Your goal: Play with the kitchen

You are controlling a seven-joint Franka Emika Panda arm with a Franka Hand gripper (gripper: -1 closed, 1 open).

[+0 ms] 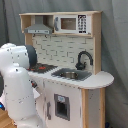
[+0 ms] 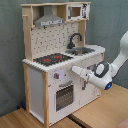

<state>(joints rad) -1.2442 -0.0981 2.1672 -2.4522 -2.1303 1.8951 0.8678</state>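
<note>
We see the tall light-wood and white toy kitchen standing on the wooden floor. The white arm's pincer points at its knob panel; whether it's spread, we cannot tell.

The arm is glossy white, built of rounded, bulbous segments. In the second exterior view its wrist carries a dark round joint face with a small blue light. In the first exterior view a dark cap ends the upper white segment.

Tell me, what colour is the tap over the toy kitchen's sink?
Black. The curved black tap shows best in the first exterior view, above the grey sink.
</note>
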